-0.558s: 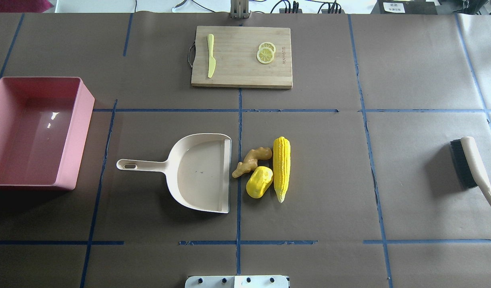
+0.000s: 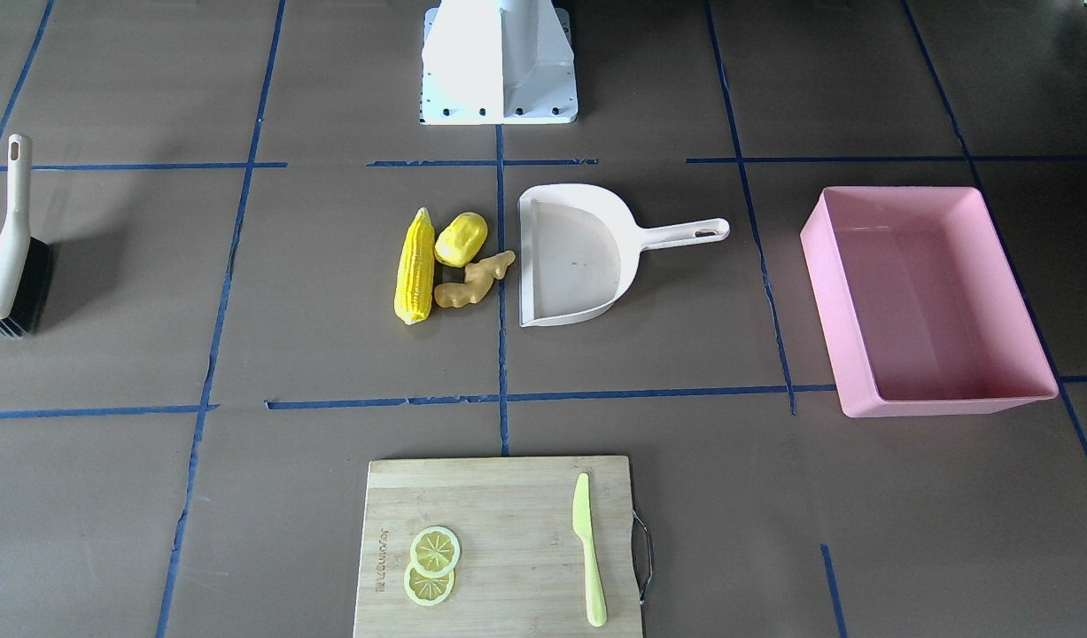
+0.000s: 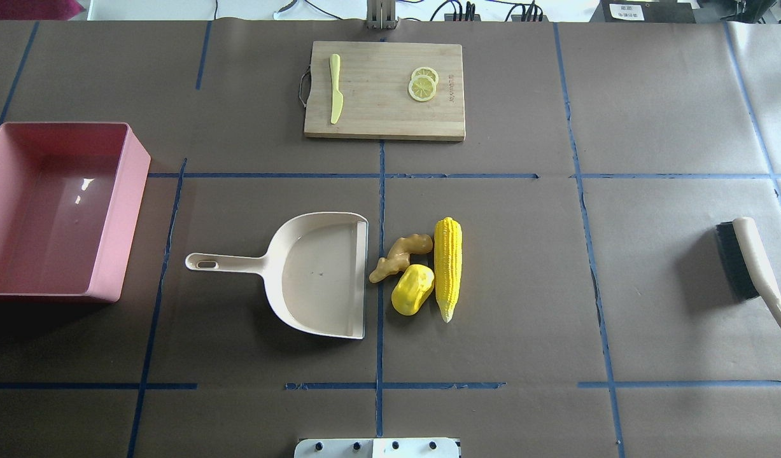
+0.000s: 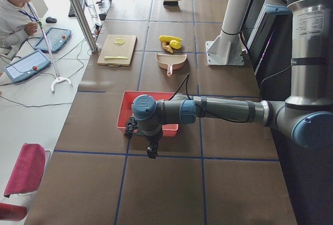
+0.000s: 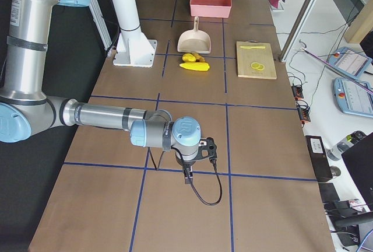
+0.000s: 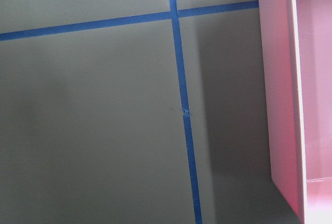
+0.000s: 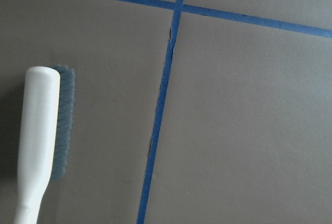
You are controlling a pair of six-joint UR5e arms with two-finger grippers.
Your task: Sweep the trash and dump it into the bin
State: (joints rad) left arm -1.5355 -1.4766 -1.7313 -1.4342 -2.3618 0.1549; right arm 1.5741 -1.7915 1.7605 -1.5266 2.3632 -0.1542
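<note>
The trash lies together at mid-table: a long corn cob [image 3: 448, 267], a lumpy yellow vegetable [image 3: 412, 289] and a tan ginger root [image 3: 400, 254], just right of the cream dustpan's [image 3: 320, 273] open lip. At the table's left end stands the pink bin [image 3: 126, 210], with nothing in it. My left gripper [image 4: 151, 153] hangs beside the bin's near wall [image 6: 280, 105], seen only from the side. Far from the trash, my right gripper [image 5: 187, 176] hovers near the brush [image 7: 36, 141]. I cannot tell whether either is open or shut.
A cream brush with black bristles [image 3: 746, 261] lies at the table's right end. At the far side is a wooden cutting board [image 3: 384, 114] carrying a lime-green knife [image 3: 335, 89] and two lemon slices [image 3: 423, 84]. A person sits beyond the table [image 4: 13, 16].
</note>
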